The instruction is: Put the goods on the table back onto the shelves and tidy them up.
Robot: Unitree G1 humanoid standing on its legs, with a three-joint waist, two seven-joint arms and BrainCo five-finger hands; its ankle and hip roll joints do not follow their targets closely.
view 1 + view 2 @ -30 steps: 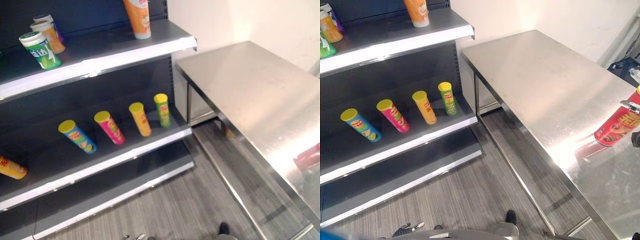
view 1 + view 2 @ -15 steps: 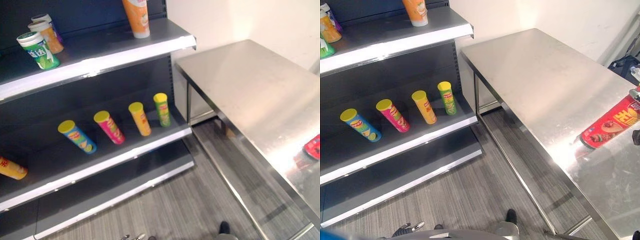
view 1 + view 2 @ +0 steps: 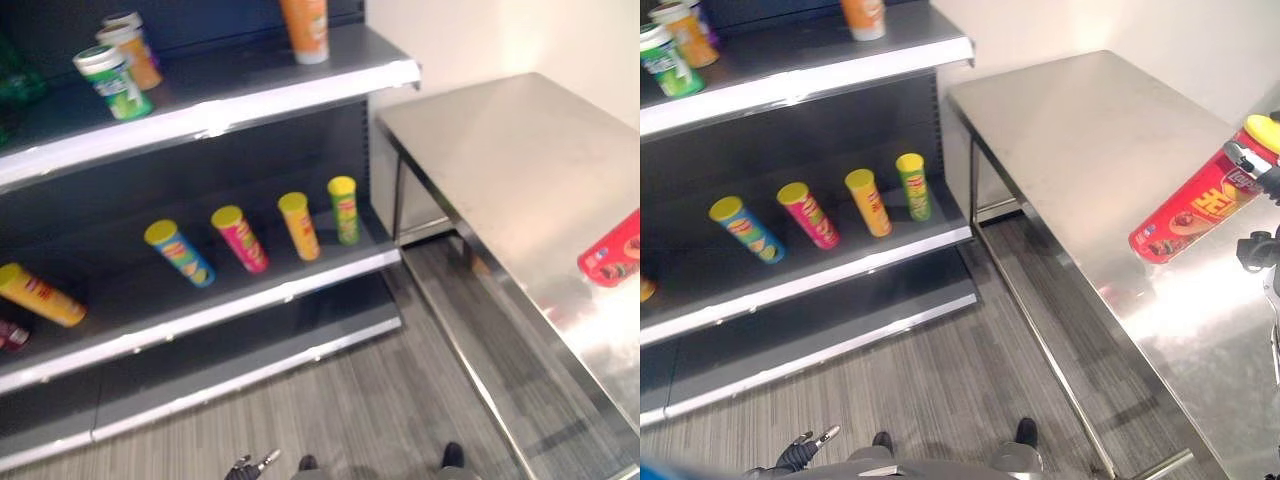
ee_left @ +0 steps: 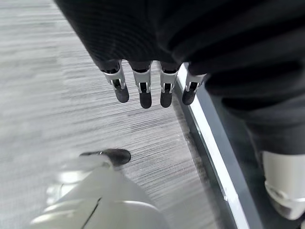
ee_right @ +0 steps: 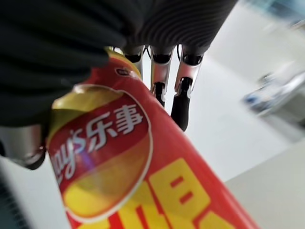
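Observation:
My right hand (image 5: 161, 71) is shut on a red chip can (image 3: 1193, 211) with a yellow lid, fingers on one side and thumb on the other. The can hangs tilted above the right part of the steel table (image 3: 1080, 120), and its base shows as the red can (image 3: 612, 255) at the picture's edge. On the middle shelf (image 3: 250, 305) stand a blue can (image 3: 180, 252), a pink can (image 3: 239, 237), an orange can (image 3: 299, 225) and a green can (image 3: 344, 208), all upright. My left hand (image 4: 143, 88) hangs open over the floor, fingers straight.
The upper shelf (image 3: 200, 115) holds a green tub (image 3: 112, 82), an orange tub (image 3: 133, 50) and an orange bottle (image 3: 307, 28). A yellow can (image 3: 40, 295) stands at the left of the middle shelf. Grey floor runs between the shelves and the table.
The red can has come up off the table in my right hand and now hangs tilted. The camera has turned a little, shifting the shelves rightward in the picture.

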